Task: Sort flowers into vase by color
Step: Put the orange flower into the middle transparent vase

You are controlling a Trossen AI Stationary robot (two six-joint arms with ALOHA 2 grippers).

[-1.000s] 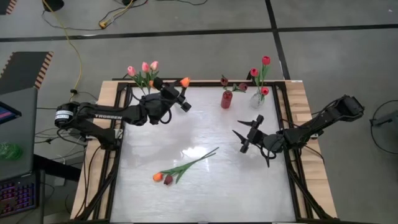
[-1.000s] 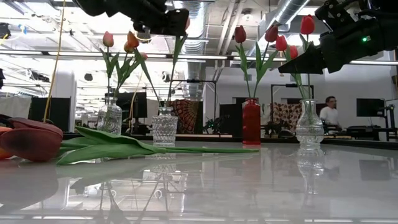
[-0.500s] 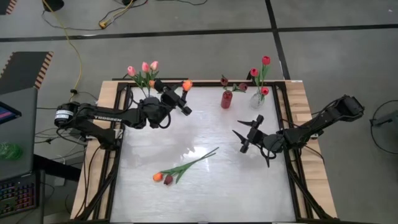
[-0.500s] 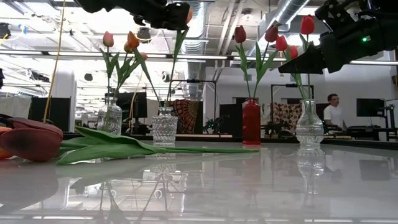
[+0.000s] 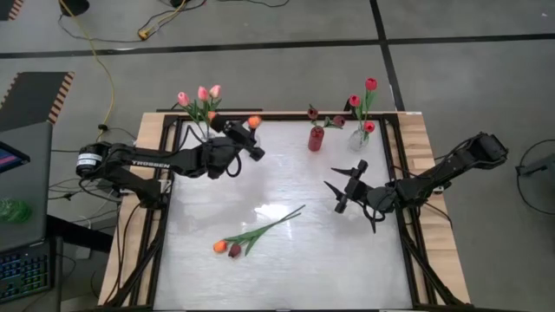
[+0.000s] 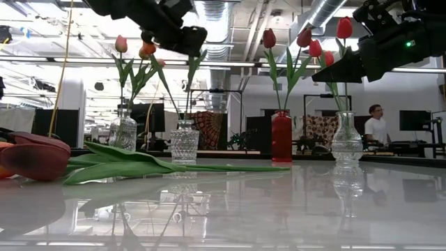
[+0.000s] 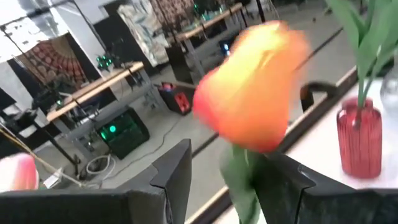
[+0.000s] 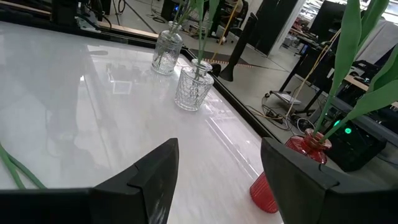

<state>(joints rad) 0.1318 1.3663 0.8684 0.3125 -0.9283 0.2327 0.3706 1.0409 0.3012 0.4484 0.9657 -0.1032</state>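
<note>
My left gripper (image 5: 249, 139) is over the table's far left part, part open around an orange tulip (image 5: 254, 121) above a cut-glass vase (image 6: 185, 143). The tulip's stem (image 6: 192, 77) runs down into that vase. In the left wrist view its head (image 7: 249, 102) stands just past my fingers. My right gripper (image 5: 347, 186) is open and hovers over the table's right part, touching nothing. Two more tulips (image 5: 256, 232), one orange and one maroon, lie flat on the table near its front. My left gripper is part open, with the orange tulip's stem (image 7: 239, 180) loose just below the head, between its two fingers. It comes roughly level from the table's left and lies across the stem. The tulip stands upright, its stem hanging below the fingers into the cut-glass vase.
Along the far edge stand a clear vase of pink tulips (image 5: 201, 108), a red vase (image 5: 316, 139) with maroon tulips and a clear vase (image 5: 358, 137) with red tulips. A person (image 6: 376, 125) sits in the room behind. The table's middle (image 5: 286, 173) is bare.
My left gripper has moved down and slightly toward the table's left with the orange tulip, and the stem has gone lower into the cut-glass vase. The tulip's head now sits behind the gripper in the low view.
</note>
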